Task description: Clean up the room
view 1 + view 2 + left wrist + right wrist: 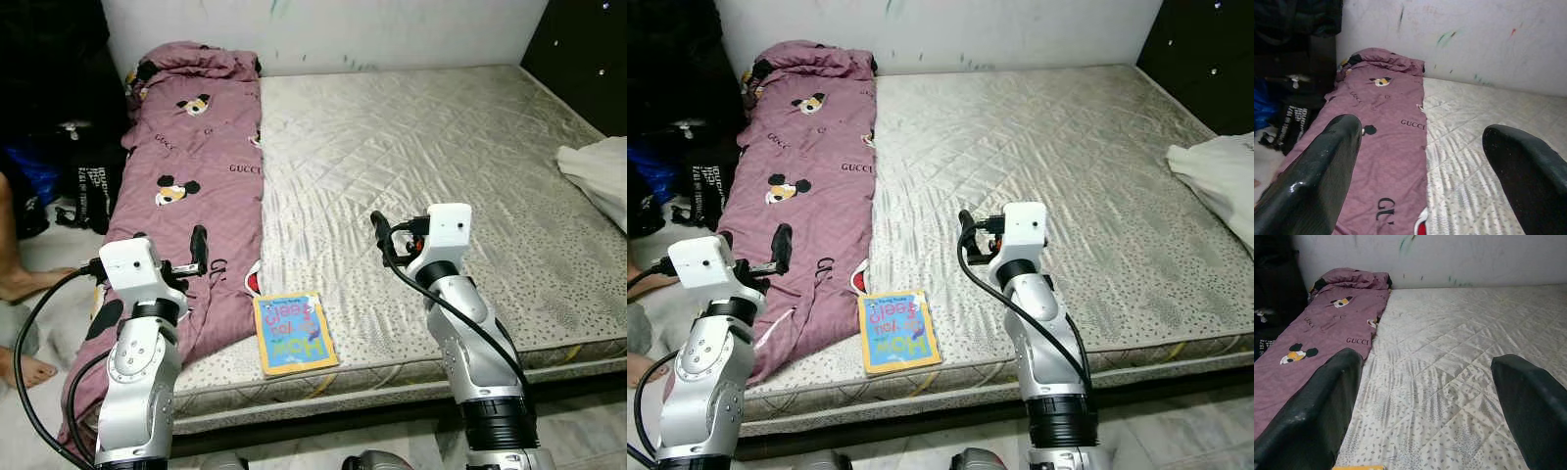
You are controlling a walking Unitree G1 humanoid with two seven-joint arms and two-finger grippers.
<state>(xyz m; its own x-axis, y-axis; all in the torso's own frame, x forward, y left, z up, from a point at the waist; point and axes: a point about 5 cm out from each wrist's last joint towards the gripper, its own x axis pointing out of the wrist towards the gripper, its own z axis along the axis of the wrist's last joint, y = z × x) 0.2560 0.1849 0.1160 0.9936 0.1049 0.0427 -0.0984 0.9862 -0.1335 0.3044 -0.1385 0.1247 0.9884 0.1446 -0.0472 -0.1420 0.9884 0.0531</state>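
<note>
Near the mattress front edge lies a book, both tools spread.

Both silver arms raised in front, elbows bent, forearms angled up and forward. Left gripper out on the left side, fingers spread wide apart, nothing between them. Right gripper further right at roughly matching height, fingers likewise spread wide, nothing held. White camera housings sitting on top of both wrists. Black cables looping down along each forearm. Neither gripper touching anything.
</note>
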